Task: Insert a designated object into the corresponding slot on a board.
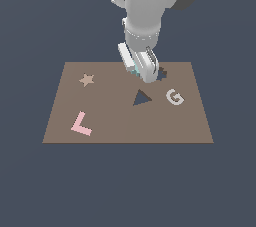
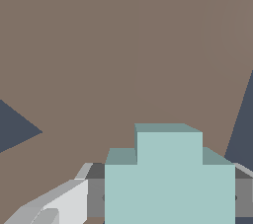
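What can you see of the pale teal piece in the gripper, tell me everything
The teal piece is a flat, matte, pale block with a stepped, cross-like outline and slightly darker top faces. In the wrist view it sits between the gripper fingers, above the brown board. In the exterior view only a sliver shows behind the fingers.

Only two readable signs showing: a white capital letter "G" [image 1: 175, 97], lying flat on the brown board [image 1: 115, 121] toward the exterior view's right, and a pink capital "L" at the board's front left. Nothing else reading as text, label, brand or number.
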Controlling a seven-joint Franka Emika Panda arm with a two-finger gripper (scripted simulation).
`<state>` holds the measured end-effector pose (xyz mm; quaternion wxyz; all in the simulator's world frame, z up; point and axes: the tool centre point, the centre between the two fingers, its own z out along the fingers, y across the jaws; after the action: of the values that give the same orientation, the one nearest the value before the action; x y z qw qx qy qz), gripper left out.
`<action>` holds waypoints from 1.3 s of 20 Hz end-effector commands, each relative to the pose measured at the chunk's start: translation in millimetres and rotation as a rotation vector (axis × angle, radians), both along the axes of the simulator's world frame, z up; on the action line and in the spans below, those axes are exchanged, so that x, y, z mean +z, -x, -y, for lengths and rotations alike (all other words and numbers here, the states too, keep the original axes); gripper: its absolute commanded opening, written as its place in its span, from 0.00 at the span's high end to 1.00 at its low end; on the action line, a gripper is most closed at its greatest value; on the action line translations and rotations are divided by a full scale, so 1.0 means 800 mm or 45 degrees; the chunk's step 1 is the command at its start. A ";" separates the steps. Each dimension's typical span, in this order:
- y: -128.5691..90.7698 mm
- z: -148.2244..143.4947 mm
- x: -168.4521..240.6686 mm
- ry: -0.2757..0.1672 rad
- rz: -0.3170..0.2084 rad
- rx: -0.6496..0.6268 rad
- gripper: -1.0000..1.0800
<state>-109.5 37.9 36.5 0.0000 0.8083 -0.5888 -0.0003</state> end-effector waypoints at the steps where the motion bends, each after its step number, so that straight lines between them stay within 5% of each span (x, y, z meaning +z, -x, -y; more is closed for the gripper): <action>1: 0.002 -0.014 0.001 0.000 0.001 -0.102 1.00; 14: -0.006 -0.071 0.004 -0.001 0.001 -0.526 1.00; 26: -0.016 -0.093 0.005 -0.001 0.001 -0.703 1.00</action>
<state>-97.8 111.4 40.5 -0.0002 0.6218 -0.7831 -0.0003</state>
